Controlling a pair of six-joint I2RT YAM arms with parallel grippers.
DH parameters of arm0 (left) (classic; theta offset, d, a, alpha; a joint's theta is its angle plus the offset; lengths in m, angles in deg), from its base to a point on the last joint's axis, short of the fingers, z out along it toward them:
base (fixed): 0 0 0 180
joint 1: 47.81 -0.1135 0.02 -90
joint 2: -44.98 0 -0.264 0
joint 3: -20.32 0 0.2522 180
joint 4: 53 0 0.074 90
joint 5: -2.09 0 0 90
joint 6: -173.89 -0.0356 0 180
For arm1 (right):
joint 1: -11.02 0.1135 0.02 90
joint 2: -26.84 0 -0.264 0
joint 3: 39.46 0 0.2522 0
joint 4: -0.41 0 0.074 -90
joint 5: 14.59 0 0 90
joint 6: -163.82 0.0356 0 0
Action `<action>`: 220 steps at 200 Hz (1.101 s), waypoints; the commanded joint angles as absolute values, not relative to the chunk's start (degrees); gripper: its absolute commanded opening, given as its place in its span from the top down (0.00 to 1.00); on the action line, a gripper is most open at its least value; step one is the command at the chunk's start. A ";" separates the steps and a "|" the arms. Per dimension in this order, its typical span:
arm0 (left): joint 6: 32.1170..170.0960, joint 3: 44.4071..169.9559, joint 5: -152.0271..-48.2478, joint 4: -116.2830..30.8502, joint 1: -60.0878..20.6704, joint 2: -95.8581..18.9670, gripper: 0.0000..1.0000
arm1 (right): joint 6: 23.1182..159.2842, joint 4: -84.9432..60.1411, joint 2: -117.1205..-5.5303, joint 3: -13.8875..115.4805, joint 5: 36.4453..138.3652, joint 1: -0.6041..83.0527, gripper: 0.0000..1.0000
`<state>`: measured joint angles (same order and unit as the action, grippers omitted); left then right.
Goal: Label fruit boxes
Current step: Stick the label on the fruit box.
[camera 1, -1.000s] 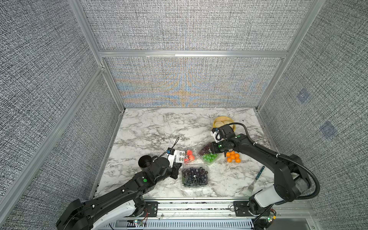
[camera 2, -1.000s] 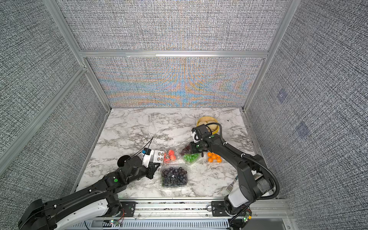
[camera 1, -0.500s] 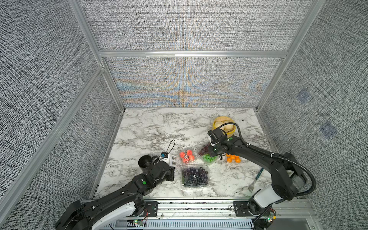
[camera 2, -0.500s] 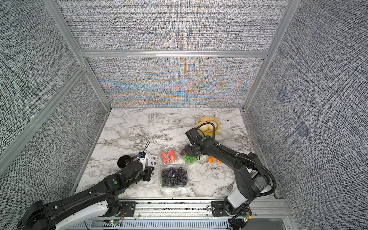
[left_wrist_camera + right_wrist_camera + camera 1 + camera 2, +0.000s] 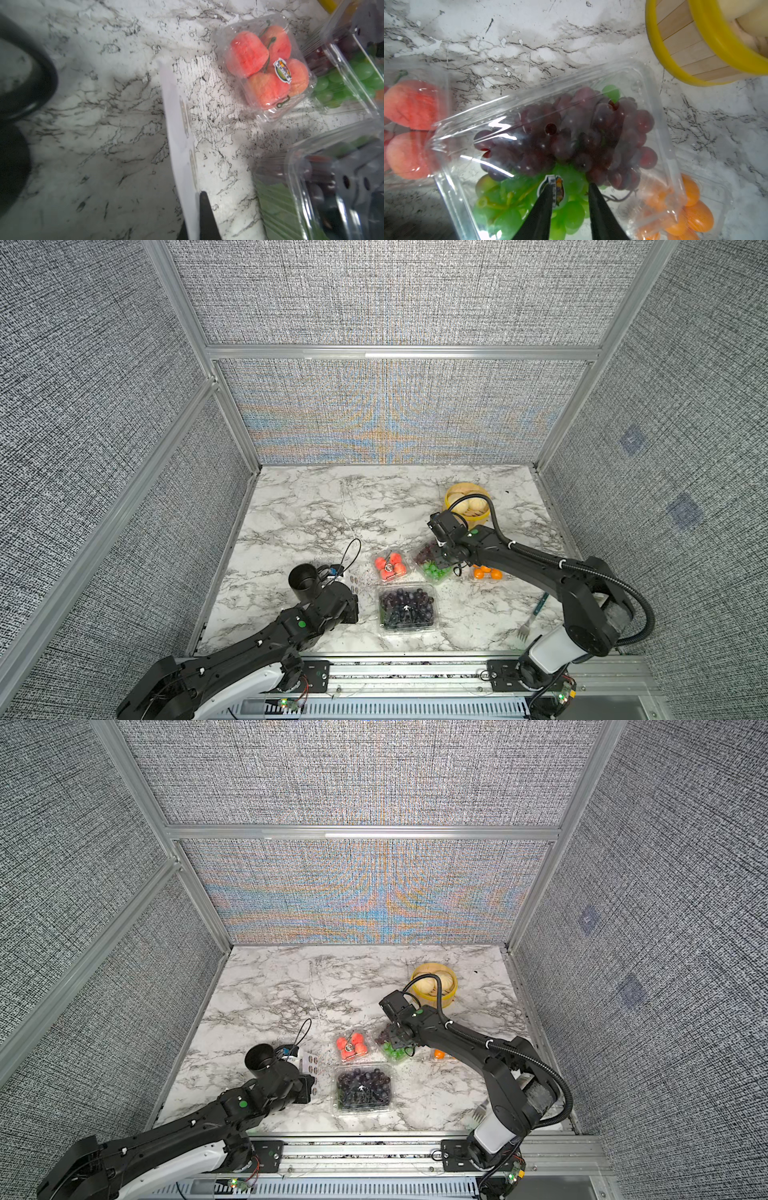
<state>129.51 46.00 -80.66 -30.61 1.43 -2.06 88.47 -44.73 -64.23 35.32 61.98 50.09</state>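
Four clear fruit boxes sit near the table's front. The red-fruit box (image 5: 390,566) (image 5: 268,68) carries a sticker (image 5: 282,70). The dark grape box (image 5: 406,609) lies in front of it. My right gripper (image 5: 570,187) stands open just above the lid of the purple-and-green grape box (image 5: 430,564) (image 5: 560,135). A round sticker (image 5: 558,189) lies on that lid and partly clings to one finger. The orange-fruit box (image 5: 488,572) (image 5: 691,209) is mostly behind the right arm. My left gripper (image 5: 197,195) is shut on the white sticker sheet (image 5: 176,124) (image 5: 309,1065), left of the red-fruit box.
A yellow steamer basket (image 5: 467,499) (image 5: 695,52) with pale buns stands behind the right wrist. A black cup (image 5: 303,578) sits beside the left wrist. A fork (image 5: 532,618) lies at the front right. Grey walls enclose three sides.
My right gripper has opened above the grape box lid. My left arm has drawn the sticker sheet back from the red-fruit box, towards the front left.
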 commanded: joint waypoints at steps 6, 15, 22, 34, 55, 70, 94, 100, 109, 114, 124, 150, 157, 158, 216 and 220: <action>131.30 44.89 -85.91 -30.77 -0.93 -1.16 1.00 | 88.66 -44.94 -63.24 34.32 62.31 51.17 0.63; 131.35 44.74 -87.14 -30.40 -1.82 -1.24 0.94 | 88.63 -44.53 -62.85 33.99 62.32 51.17 0.58; 131.71 44.55 -87.36 -29.97 -2.30 -1.02 0.90 | 88.87 -44.31 -62.69 33.92 62.03 51.13 0.57; 131.75 44.88 -86.20 -27.90 -2.41 -0.20 0.85 | 89.23 -45.43 -62.61 34.60 60.91 51.19 0.56; 131.26 46.92 -83.40 -21.89 -2.45 0.17 0.74 | 89.64 -46.09 -61.34 34.35 58.87 51.10 0.56; 131.67 47.36 -82.87 -20.83 -2.43 -0.56 0.68 | 89.54 -45.67 -60.30 33.96 58.62 51.10 0.56; 132.10 49.28 -79.23 -15.65 -2.40 -1.25 0.64 | 89.37 -44.74 -59.21 33.34 58.60 51.10 0.56; 132.52 49.61 -78.07 -14.43 -2.41 -1.16 0.62 | 89.37 -44.80 -59.48 33.37 58.21 51.14 0.56; 132.50 49.64 -77.72 -14.36 -2.41 -0.86 0.60 | 89.20 -44.98 -60.23 33.54 58.01 51.12 0.56; 132.49 49.50 -77.71 -14.53 -2.44 -0.73 0.51 | 89.12 -44.91 -60.68 33.70 58.00 51.10 0.56; 132.52 49.59 -77.43 -14.11 -2.40 -0.54 0.42 | 88.93 -44.85 -61.59 33.98 58.01 51.10 0.56; 132.49 50.24 -76.57 -12.78 -2.46 -0.44 0.25 | 88.57 -43.96 -64.12 34.91 56.68 50.93 0.56; 132.49 50.29 -76.38 -12.91 -2.45 -0.83 0.24 | 88.88 -44.95 -64.98 35.74 55.91 50.75 0.56; 132.49 50.31 -76.30 -12.93 -2.45 -0.91 0.24 | 88.91 -45.06 -65.13 35.83 55.81 50.75 0.56; 132.45 54.01 -76.00 -11.80 -2.04 -9.05 0.24 | 89.90 -42.32 -56.79 32.03 58.15 51.01 0.55; 132.49 54.09 -76.31 -12.23 -1.89 -9.49 0.24 | 89.86 -41.92 -55.97 31.72 58.65 51.09 0.55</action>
